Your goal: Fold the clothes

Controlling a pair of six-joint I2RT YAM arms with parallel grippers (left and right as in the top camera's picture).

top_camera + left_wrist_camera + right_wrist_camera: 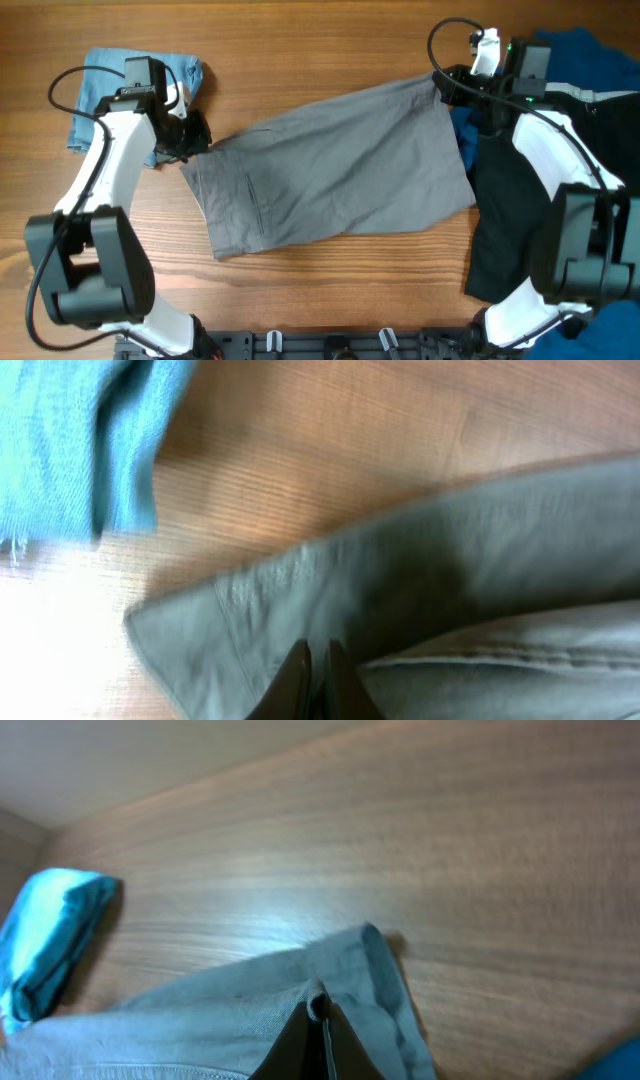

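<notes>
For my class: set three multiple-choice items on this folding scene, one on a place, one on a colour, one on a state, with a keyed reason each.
1. Where does the light-blue denim piece lie? A) far left of the table B) near right C) dead centre
2. What colour are the shorts spread mid-table? A) red B) grey C) yellow
3. On the left gripper, the fingers are: A) spread wide B) shut on the shorts C) holding denim
Key: 1 A, the overhead view shows it there; 2 B, grey in every view; 3 B, the left wrist view shows them pinched on grey cloth.
</notes>
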